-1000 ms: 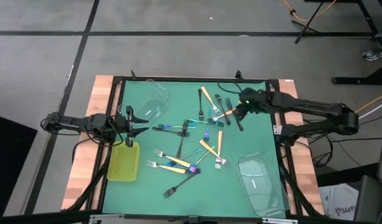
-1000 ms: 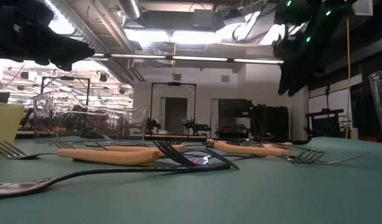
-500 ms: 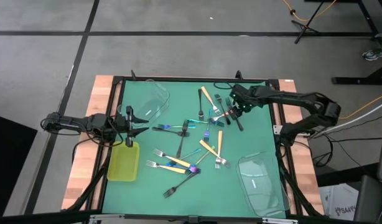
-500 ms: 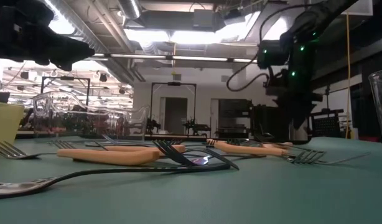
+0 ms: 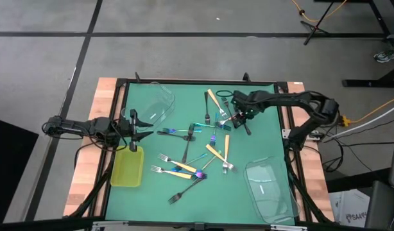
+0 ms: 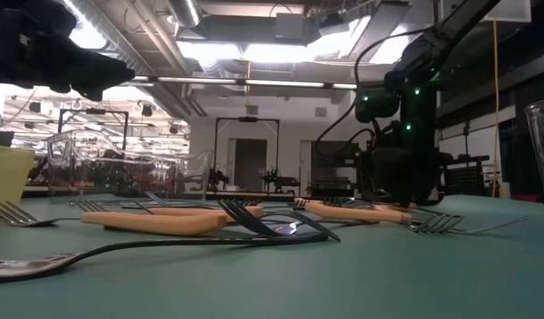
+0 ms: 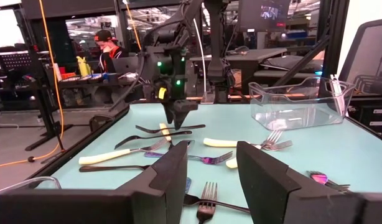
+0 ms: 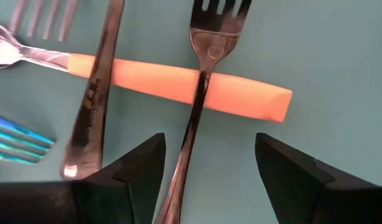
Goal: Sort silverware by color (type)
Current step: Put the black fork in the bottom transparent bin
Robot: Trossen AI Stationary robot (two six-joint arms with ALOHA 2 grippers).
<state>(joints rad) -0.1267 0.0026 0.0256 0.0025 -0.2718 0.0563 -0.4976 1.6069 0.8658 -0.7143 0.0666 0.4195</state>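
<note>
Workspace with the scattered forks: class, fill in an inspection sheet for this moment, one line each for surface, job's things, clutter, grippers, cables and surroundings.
Surface: green mat on a wood-edged table.
Job's things: forks of three kinds lie mixed and crossing mid-mat; none sorted yet. A dark fork lies across an orange handle.
Clutter: two clear tubs and a yellow-green tray, all without forks.
Grippers: right gripper open, low over the dark fork, fingers straddling it. Left gripper open, waiting above the tray's end.
Cables: orange cable on the floor at the right.
Surroundings: a person at a desk behind.
</note>
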